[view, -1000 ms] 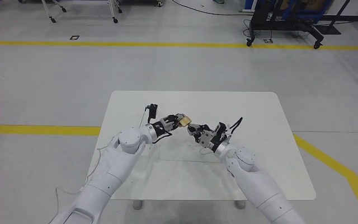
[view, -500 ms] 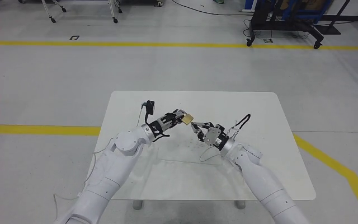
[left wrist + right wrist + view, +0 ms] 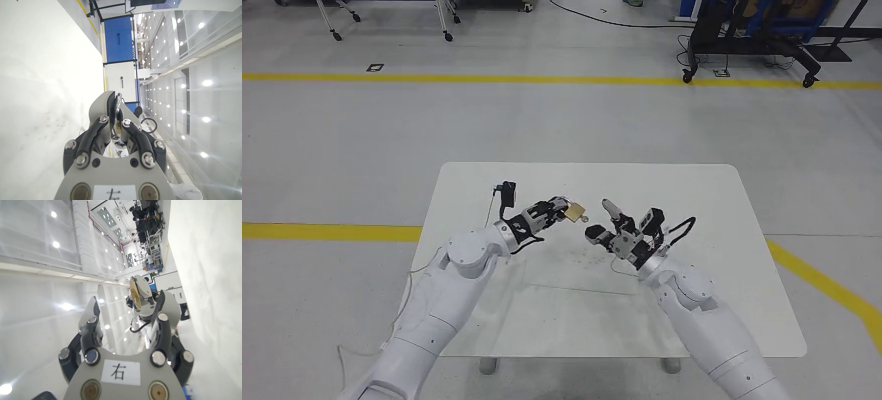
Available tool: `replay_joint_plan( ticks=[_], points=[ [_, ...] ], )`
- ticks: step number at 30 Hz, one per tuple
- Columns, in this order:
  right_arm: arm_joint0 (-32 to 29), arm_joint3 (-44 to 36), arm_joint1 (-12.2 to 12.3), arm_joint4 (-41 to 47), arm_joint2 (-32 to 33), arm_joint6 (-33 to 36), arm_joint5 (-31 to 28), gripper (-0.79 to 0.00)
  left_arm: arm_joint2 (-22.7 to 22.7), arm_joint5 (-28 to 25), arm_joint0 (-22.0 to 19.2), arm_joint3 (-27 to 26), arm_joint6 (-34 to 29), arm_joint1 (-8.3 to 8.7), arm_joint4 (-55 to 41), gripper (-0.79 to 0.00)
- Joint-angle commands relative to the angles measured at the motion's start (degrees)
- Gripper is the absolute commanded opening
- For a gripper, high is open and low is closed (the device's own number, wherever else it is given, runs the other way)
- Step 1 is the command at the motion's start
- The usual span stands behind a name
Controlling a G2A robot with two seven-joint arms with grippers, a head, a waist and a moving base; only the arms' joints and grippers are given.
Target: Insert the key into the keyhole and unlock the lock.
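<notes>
Geometry first: small brass padlock w/ silver steel shackle [image 3: 571,211] sits clamped in left gripper [image 3: 561,211], held above white rectangular tabletop [image 3: 722,300] near table centre. Left wrist view: silver and brass metal pinched between the black-padded fingers [image 3: 111,106]; can't tell which part of padlock they bite.

Right gripper [image 3: 599,222] is spread wide w/ nothing in it. Right wrist view agrees: its grey fingers [image 3: 164,302] stand well apart, padlock framed between them farther off.

In top view padlock lies approx 10 o'clock from right gripper, near but not touching. Padlock long axis runs approx 10-to-4 o'clock, keyhole face aimed at right gripper.

Small silver metal key [image 3: 136,299] looks seated in that face, bow sticking out. Too small to judge how deep.

Judgement: right arm is nearer the key, so the turn falls to it. It'd need to close in along that axis, pinch the bow and twist abt the axis while left gripper braces the body.
</notes>
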Motion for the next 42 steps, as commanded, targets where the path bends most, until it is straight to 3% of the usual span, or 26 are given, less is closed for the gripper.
replay_joint_plan(
  ticks=[1,3,5,7,11,14,19,22,24,33,34,35,42],
  points=[
    [-0.73,-0.64,-0.20,-3.24,-0.56,-1.99,-3.39,-0.108,0.64,2.06,-0.58,0.70,-0.12,-0.10,1.15,-0.785],
    [-1.19,-0.90,-0.27,-3.90,-0.50,-1.92,-5.43,-0.197,1.50,3.81,-1.40,1.22,-0.58,-0.16,3.14,-0.785],
    [-1.60,-0.94,-0.23,-5.06,-0.27,-1.80,-6.35,-0.237,2.22,3.23,-1.76,1.13,-0.20,-0.20,5.56,-0.785],
    [-1.67,-0.77,-0.14,-6.81,-0.13,-1.83,-5.44,-0.394,2.37,2.94,-1.54,1.08,-1.06,-0.32,4.56,-0.785],
    [-1.01,0.20,-0.38,-8.66,-0.95,-2.70,-3.88,-0.443,2.39,2.72,-1.67,1.42,-2.86,-0.44,3.35,-0.785],
    [-0.40,0.84,-0.69,-8.78,-1.75,-2.98,-3.39,-0.523,2.42,2.09,-1.73,1.54,-3.25,-0.48,3.51,-0.785],
    [0.80,1.73,-1.17,-8.36,-2.31,-3.70,-3.25,-0.539,2.71,1.86,-1.76,1.77,-4.09,-0.53,4.07,-0.785],
    [1.54,2.21,-1.41,-8.68,-2.67,-3.89,-3.03,-0.650,2.74,1.56,-1.77,1.79,-4.11,-0.56,4.33,-0.785],
    [1.71,2.25,-1.58,-8.57,-2.91,-3.80,-3.28,-0.785,2.71,1.38,-1.73,1.79,-3.76,-0.57,4.70,-0.785],
    [1.93,3.09,-1.82,-9.36,-2.87,-2.74,-2.40,-0.785,2.60,1.23,-1.59,1.67,-4.36,-0.64,4.62,-0.785],
    [1.89,3.07,-1.82,-9.48,-2.74,-2.64,-2.41,-0.785,2.55,1.15,-1.59,1.68,-4.60,-0.63,4.55,-0.508],
    [1.85,3.02,-1.81,-9.70,-2.58,-2.63,-2.52,-0.785,2.51,1.10,-1.58,1.70,-4.73,-0.63,4.51,0.000],
    [2.46,4.13,-1.99,-6.99,-1.46,-0.89,-2.21,-0.785,2.06,1.00,-1.48,1.60,-6.32,-0.67,2.77,0.000]
  ],
)
